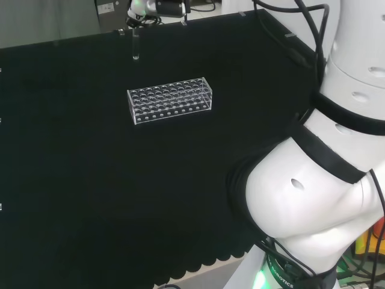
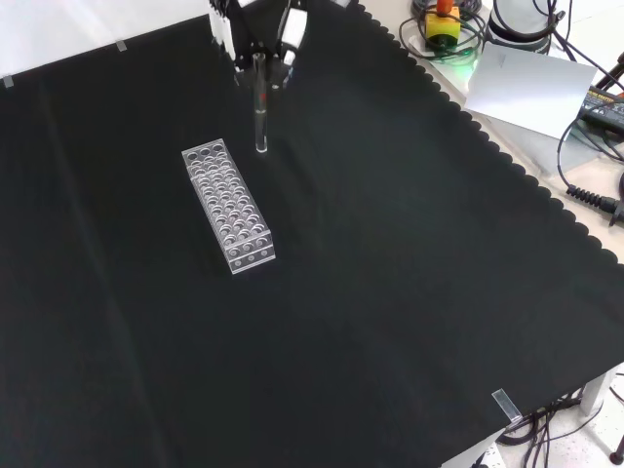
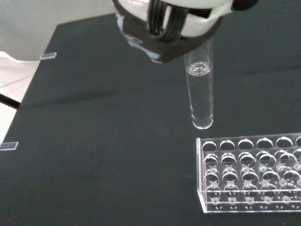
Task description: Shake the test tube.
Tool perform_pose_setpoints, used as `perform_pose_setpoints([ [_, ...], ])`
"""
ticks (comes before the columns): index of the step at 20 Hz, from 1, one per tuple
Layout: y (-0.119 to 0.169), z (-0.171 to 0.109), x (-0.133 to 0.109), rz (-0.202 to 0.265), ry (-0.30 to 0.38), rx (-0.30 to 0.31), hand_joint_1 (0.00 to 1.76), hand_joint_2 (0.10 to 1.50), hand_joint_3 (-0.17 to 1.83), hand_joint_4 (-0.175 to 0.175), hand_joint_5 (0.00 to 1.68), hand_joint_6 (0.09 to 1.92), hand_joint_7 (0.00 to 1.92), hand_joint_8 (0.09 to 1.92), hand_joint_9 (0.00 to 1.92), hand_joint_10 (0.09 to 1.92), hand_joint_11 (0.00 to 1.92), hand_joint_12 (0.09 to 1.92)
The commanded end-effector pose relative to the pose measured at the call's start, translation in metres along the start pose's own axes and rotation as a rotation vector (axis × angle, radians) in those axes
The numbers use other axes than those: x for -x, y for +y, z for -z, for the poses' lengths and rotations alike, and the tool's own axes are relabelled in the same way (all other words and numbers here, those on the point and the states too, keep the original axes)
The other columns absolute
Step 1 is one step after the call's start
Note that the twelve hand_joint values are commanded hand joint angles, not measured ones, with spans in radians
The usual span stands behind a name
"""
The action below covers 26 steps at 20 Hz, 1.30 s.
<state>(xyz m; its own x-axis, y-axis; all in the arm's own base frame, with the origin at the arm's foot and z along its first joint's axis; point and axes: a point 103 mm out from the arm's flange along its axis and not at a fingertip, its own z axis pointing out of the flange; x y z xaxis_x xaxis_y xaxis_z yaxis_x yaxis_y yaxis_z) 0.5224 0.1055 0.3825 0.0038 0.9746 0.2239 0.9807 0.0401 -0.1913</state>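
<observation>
A clear glass test tube [image 2: 260,117] hangs upright above the cloth, its top pinched in the black and white hand [image 2: 258,39] at the top of the front view. The head view has the tube [image 1: 136,47] at the far edge of the bench, under the hand [image 1: 144,7]. In the wrist view the tube [image 3: 200,92] points down from the fingers [image 3: 164,28], its round bottom just off the end of the clear rack [image 3: 254,174], and a liquid level shows in its upper part. The rack [image 2: 227,203] [image 1: 171,100] stands with its holes open.
The arm's white links [image 1: 325,180] stand at the right of the head view. Past the cloth's scalloped edge lie cables and a yellow and red button box [image 2: 444,21]. Small tape tabs [image 3: 48,56] mark the cloth's border.
</observation>
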Motion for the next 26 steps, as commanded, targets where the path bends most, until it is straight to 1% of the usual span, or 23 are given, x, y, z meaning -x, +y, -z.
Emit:
perform_pose_setpoints([
  [1, -0.004, -0.006, 0.061, -0.115, -0.049, -0.026, 1.43, 0.83, 0.19, -0.175, 1.47, 0.12, 1.85, 0.20, 1.48, 0.16, 1.25, 0.89],
  [4, -0.005, -0.009, 0.094, -0.198, -0.090, -0.033, 1.43, 0.83, 0.19, -0.175, 1.47, 0.12, 1.85, 0.20, 1.48, 0.16, 1.25, 0.89],
  [6, -0.008, -0.009, 0.115, -0.245, -0.108, -0.030, 1.43, 0.83, 0.19, -0.175, 1.47, 0.12, 1.85, 0.20, 1.48, 0.16, 1.25, 0.89],
  [11, -0.019, 0.000, 0.165, -0.341, -0.138, -0.015, 1.43, 0.82, 0.20, -0.175, 1.47, 0.11, 1.85, 0.20, 1.48, 0.16, 1.24, 0.89],
  [13, -0.022, 0.005, 0.179, -0.374, -0.145, -0.004, 1.43, 0.82, 0.20, -0.175, 1.47, 0.11, 1.85, 0.19, 1.48, 0.16, 1.24, 0.89],
  [15, -0.025, 0.010, 0.187, -0.394, -0.140, 0.007, 1.43, 0.82, 0.21, -0.175, 1.47, 0.11, 1.85, 0.19, 1.48, 0.16, 1.24, 0.89],
  [17, -0.026, 0.013, 0.188, -0.397, -0.134, 0.014, 1.43, 0.82, 0.21, -0.175, 1.47, 0.11, 1.85, 0.19, 1.48, 0.16, 1.24, 0.89],
  [20, -0.023, 0.012, 0.177, -0.373, -0.120, 0.020, 1.43, 0.82, 0.21, -0.175, 1.47, 0.11, 1.85, 0.19, 1.48, 0.16, 1.24, 0.89],
  [23, -0.015, 0.005, 0.153, -0.328, -0.096, 0.016, 1.43, 0.81, 0.22, -0.175, 1.47, 0.11, 1.85, 0.19, 1.48, 0.16, 1.24, 0.89],
  [26, -0.007, -0.001, 0.124, -0.268, -0.071, 0.011, 1.43, 0.81, 0.22, -0.175, 1.48, 0.11, 1.85, 0.19, 1.48, 0.16, 1.24, 0.89],
])
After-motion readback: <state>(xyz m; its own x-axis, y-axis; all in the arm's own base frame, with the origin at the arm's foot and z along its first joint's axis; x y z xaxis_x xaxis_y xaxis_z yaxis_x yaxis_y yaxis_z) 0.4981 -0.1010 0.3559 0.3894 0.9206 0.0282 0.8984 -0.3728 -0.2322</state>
